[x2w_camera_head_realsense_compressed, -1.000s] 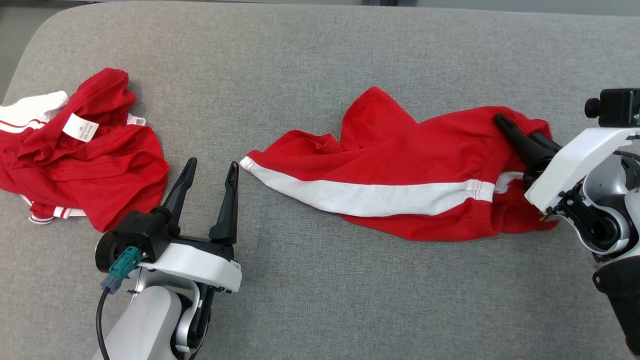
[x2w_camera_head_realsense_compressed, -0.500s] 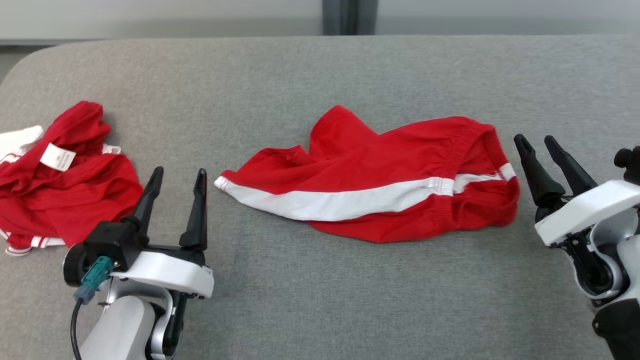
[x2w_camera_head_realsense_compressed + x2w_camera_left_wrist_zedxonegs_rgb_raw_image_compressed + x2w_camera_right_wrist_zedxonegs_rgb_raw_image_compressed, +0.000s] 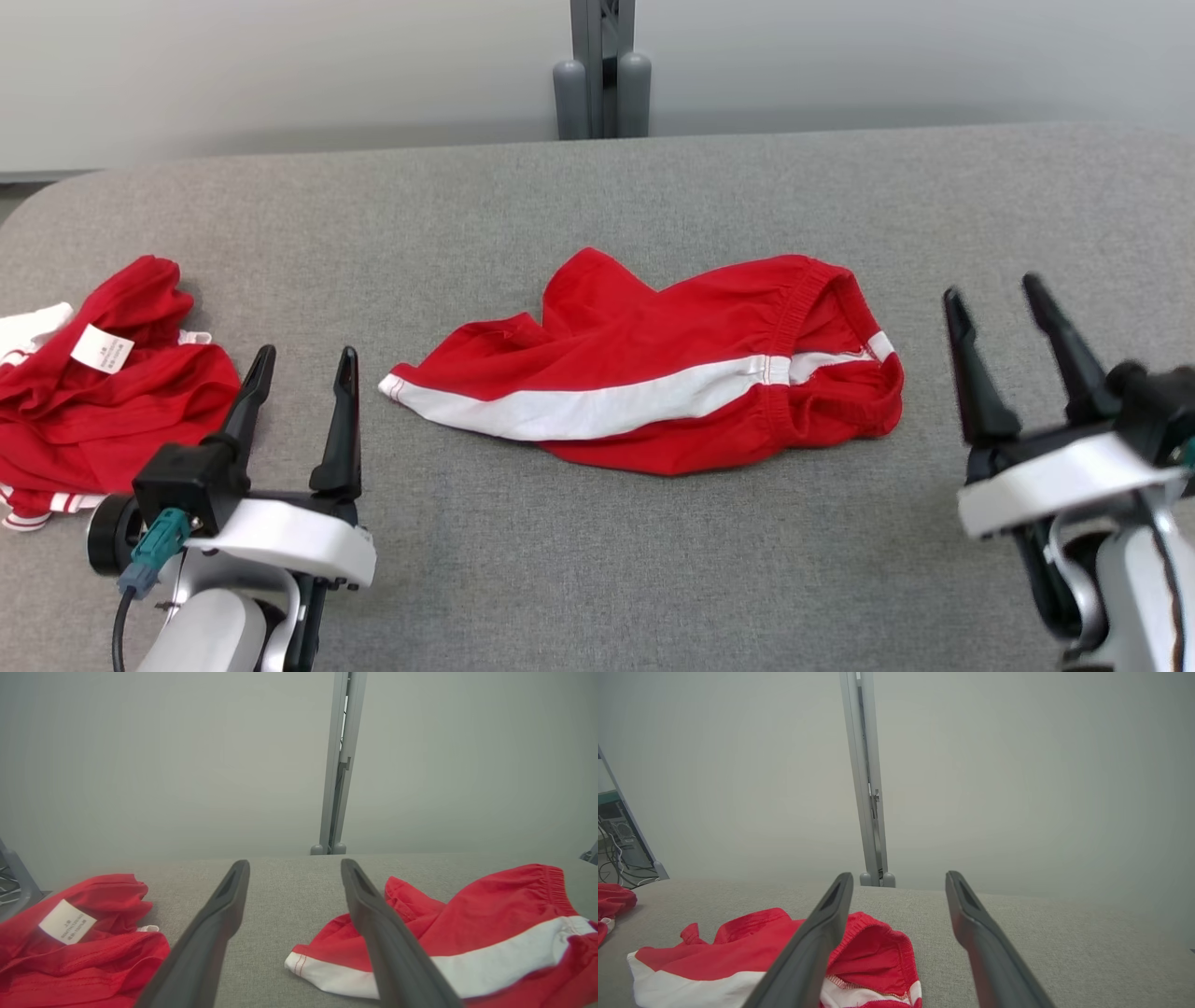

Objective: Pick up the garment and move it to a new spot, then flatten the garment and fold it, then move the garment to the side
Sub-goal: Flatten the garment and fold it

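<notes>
Far left on the grey padded table point(image 3: 597, 187): a crumpled heap of red clothes point(image 3: 121, 411), white label point(image 3: 96, 348) facing up, lying apart from the work. Just beside it, the left gripper point(image 3: 307, 352), spread wide and holding nothing, poised over the table near the front edge.

Centre: the red shorts point(image 3: 672, 355), the garment in question, lying loose on the table between the two grippers and touched by neither. White side stripe point(image 3: 597, 403) running from the leg hem point(image 3: 392, 385) at left to the gathered waistband point(image 3: 822, 289) at right. Upper leg bunched into a peak, waist end rumpled and partly turned over on itself. Behind, at the table's far edge, a grey metal post point(image 3: 602, 65) against a pale wall point(image 3: 280, 75).

Far right: the right gripper point(image 3: 991, 289), likewise wide open and empty, standing clear of the waistband and slightly blurred.

Judged to be at the seam between steps: shorts set down at mid-table, flattening not yet begun, folding and the move to the side left to do. Next move likely to call for both grippers, left to the leg hem and right to the waistband, with low pinches on the outer edges and then a gentle pull apart to draw out the wrinkles. Risk, with one end taken alone, of dragging the whole garment across the table instead of spreading it. Risk too of a pinch closing on bunched layers at the rumpled waist end and locking the creases in.
</notes>
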Robot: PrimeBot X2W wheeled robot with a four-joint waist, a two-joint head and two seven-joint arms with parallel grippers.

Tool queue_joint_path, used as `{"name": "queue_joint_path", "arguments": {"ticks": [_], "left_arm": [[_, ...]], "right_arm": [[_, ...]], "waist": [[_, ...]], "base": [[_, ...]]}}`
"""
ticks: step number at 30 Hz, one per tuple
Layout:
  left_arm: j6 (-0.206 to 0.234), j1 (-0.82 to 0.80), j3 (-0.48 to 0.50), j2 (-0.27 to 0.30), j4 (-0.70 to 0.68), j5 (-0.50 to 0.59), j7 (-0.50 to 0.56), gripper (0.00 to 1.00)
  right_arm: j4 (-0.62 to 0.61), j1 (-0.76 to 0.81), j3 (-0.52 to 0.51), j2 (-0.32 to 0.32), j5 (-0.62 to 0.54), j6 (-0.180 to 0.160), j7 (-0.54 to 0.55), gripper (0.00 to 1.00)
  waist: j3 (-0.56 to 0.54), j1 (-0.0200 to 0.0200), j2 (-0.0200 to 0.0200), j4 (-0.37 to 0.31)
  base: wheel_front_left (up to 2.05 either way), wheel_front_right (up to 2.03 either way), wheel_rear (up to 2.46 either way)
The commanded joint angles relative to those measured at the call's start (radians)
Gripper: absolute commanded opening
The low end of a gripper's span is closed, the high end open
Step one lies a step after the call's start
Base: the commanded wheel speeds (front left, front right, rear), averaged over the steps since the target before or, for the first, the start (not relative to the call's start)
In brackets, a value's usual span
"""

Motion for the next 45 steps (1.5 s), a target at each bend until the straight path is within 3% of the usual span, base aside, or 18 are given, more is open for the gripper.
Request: {"name": "queue_joint_path", "arguments": {"ticks": [1, 7, 18, 38, 45], "left_arm": [[0.009, 0.018, 0.004, 0.013, -0.007, 0.003, 0.004, 1.0], [0.026, 0.074, 0.003, 0.025, -0.03, -0.004, 0.019, 1.0], [0.033, 0.137, -0.02, 0.044, -0.058, -0.011, 0.052, 1.0], [0.033, 0.13, -0.023, 0.056, -0.06, -0.026, 0.06, 1.0], [0.004, 0.057, -0.039, 0.07, -0.056, -0.017, 0.091, 1.0]], "right_arm": [[-0.031, 0.04, -0.012, 0.019, -0.039, 0.0, 0.012, 1.0], [-0.099, 0.15, -0.032, 0.069, -0.125, 0.0, 0.038, 1.0], [-0.131, 0.279, -0.048, 0.1, -0.125, 0.0, 0.077, 1.0], [-0.143, 0.283, -0.034, 0.102, -0.097, 0.0, 0.077, 1.0], [-0.145, 0.26, -0.02, 0.102, -0.089, 0.0, 0.072, 1.0]], "waist": [[-0.017, -0.0001, 0.0, -0.002], [-0.06, -0.0001, 0.0, -0.01], [-0.111, -0.0001, 0.0, -0.004], [-0.102, -0.0001, 0.0, -0.006], [-0.076, -0.0001, 0.0, -0.021]], "base": [[0.0, 0.0, 0.0], [0.0, 0.0, 0.0], [0.0, 0.0, 0.0], [0.0, 0.0, 0.0], [0.0, 0.0, 0.0]]}}
